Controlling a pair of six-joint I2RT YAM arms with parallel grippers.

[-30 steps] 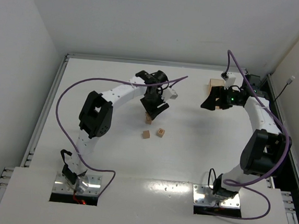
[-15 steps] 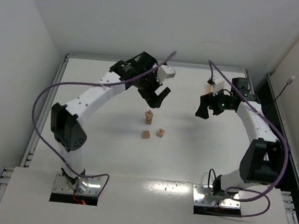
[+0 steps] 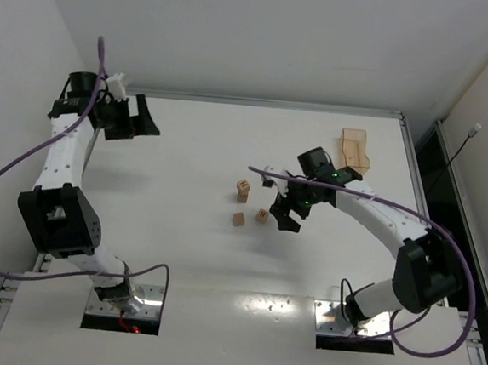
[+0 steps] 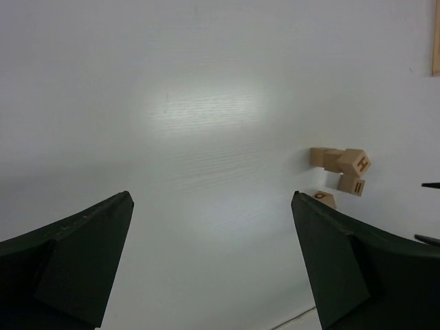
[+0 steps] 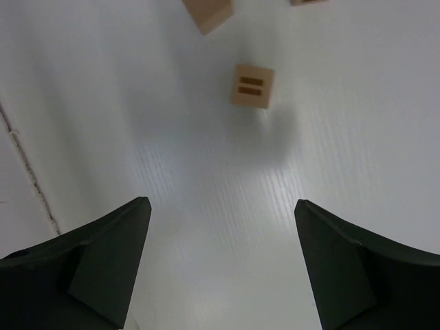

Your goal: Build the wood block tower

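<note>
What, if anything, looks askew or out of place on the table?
Nothing is spilled or damaged. The tower is two cubes high and looks upright. The two-bar wood block and a second wood block lie loose beside it. The right end effector hovers open near them.

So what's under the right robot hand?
Bare white table shows between the right gripper's open jaws; a small light-brown wooden cube with two dark bars sits ahead. The jaws hide whatever lies beneath them.

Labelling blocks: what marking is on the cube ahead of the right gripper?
The cube: two dark parallel bars on tan wood; best in right wrist view.
</note>
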